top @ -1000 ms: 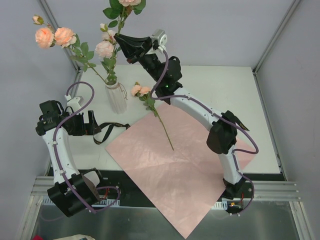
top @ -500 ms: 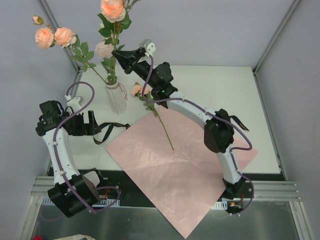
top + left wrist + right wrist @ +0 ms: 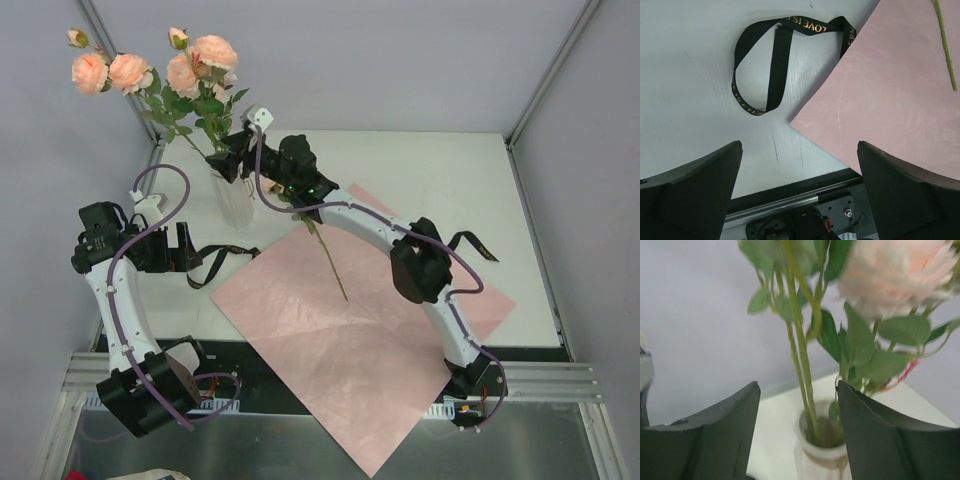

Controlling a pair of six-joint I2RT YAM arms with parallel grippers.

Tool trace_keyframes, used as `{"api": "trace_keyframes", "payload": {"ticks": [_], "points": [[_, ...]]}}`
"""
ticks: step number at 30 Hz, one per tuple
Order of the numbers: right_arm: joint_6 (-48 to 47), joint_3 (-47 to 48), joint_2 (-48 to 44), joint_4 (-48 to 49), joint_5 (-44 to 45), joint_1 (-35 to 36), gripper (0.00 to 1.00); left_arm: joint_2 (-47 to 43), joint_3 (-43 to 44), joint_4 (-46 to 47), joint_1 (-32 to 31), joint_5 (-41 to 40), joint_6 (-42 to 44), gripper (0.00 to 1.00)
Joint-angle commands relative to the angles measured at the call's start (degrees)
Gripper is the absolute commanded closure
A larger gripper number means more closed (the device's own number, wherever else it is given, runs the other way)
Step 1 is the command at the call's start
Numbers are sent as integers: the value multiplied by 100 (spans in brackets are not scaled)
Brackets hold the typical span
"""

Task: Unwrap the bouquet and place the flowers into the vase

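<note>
Peach roses [image 3: 200, 65], green-stemmed: most stand upright in the vase [image 3: 232, 200], far left on the table [image 3: 450, 180]. We log the right claw [image 3: 228, 160] at the vase neck, jaws parted, stems showing in the gap, nothing pinched. One stem [image 3: 330, 262] lies loose on pink paper [image 3: 340, 360], its axis slanting from the bloom end by the vase to the cut end toward the arm bases, under the right forearm. Right arm nearer, we judge. Left claw [image 3: 799, 145] gapes wide, empty, above ribbon [image 3: 775, 55].
</note>
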Motion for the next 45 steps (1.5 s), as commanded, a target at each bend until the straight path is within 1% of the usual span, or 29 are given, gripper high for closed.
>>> {"api": "trace_keyframes", "payload": {"ticks": [1,3,4,5,6,8,9,10,11,12,14,15,16,17,18,20,21,22,23,24,25,29,30,32,33,34,36,40,45], "points": [[-350,-860,-1027,-137,-20,-1,27,-14,95,-181,24,57,139,1],[-464,-1511,-1354,-198,24,-18,20,21,104,-190,32,66,121,1],[-491,-1713,-1669,-251,33,-70,10,30,113,-181,24,92,104,1],[-509,-1881,-1820,-338,41,-97,5,56,113,-181,24,84,95,1],[-509,-2135,-1952,-713,76,-132,1,47,113,-181,24,84,86,1],[-395,-2216,-2251,-1329,181,-299,4,39,95,-190,32,84,104,1],[-281,-2243,-2322,-2002,382,-369,4,30,87,-190,32,92,112,1],[33,-2269,-2435,-2296,506,-509,4,21,78,-181,24,84,121,1],[228,-2243,-2471,-2969,542,-606,4,-5,69,-181,32,84,130,1],[421,-2260,-2489,-3228,499,-712,4,3,60,-172,32,84,139,1],[748,-2287,-2446,-3694,-43,-1107,4,3,60,-181,24,84,156,1],[826,-2339,-2315,-3679,-977,-1273,4,3,69,-172,32,92,165,1],[1001,-2313,-2235,-3758,-1056,-1466,4,38,78,-172,32,92,156,1],[707,-2122,-2147,-4489,-857,-1468,4,47,86,-181,24,110,148,1],[460,-1963,-1955,-4853,-37,-1355,4,65,104,-181,32,119,130,1],[99,-1515,-1735,-5591,618,-1275,4,109,122,-181,24,136,104,1],[80,-1322,-1446,-5865,796,-1249,4,109,122,-181,32,145,86,1],[71,-789,-1261,-6181,945,-1249,1,109,122,-172,32,145,86,1],[80,-566,-1085,-6750,1277,-1240,4,109,113,-172,24,145,86,1],[71,-338,-787,-6973,1394,-1249,11,100,95,-172,32,136,86,1],[54,-136,-671,-7140,1456,-1240,13,100,78,-164,32,136,86,1],[-17,-300,-469,-7177,1457,-1231,20,109,8,-146,24,119,104,1],[-43,-292,-424,-7203,1457,-1222,25,118,-10,-137,32,119,95,1],[-69,-117,-180,-7405,1465,-1205,31,135,-19,-128,32,119,104,1],[-95,-55,-100,-7475,1465,-1187,38,144,-10,-128,32,136,95,1],[-113,-11,-20,-7589,1674,-1178,40,135,-10,-128,32,145,95,1],[-131,-71,77,-7582,1720,-1161,42,135,-28,-128,32,154,95,1],[-122,-283,95,-7354,1676,-1117,42,144,-19,-128,32,154,104,1],[-122,-248,191,-7239,1571,-1047,42,153,-28,-128,24,171,112,1]]}}
